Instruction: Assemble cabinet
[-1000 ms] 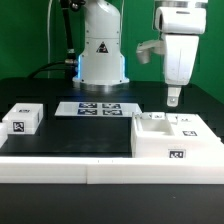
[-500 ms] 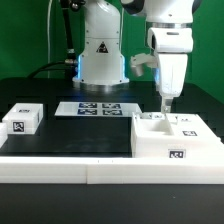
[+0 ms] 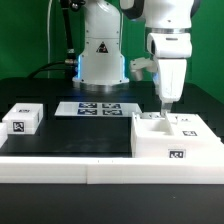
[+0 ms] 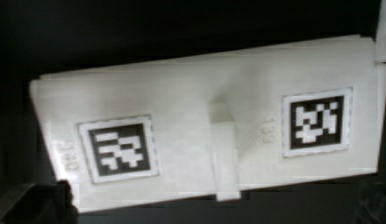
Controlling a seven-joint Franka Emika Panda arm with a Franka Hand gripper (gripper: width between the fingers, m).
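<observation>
White cabinet point(image 3: 176, 143): on table point(image 3: 85, 138), exterior view's right.
Gripper point(image 3: 165, 108): close over cabinet top, pointing down; fingers wide open.
Wrist view: two tags point(image 4: 115, 150) on cabinet.

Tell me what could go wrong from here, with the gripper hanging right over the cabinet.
1. The gripper hangs just above the top of the cabinet, apparently over a raised ridge. If it is slightly off line, a finger could land on the ridge instead of beside it.
2. Nothing visibly clamps the cabinet, so a sideways or downward push might shift it.
3. The jaws stand wide open. If they are still too narrow, they may jam on the part.
</observation>
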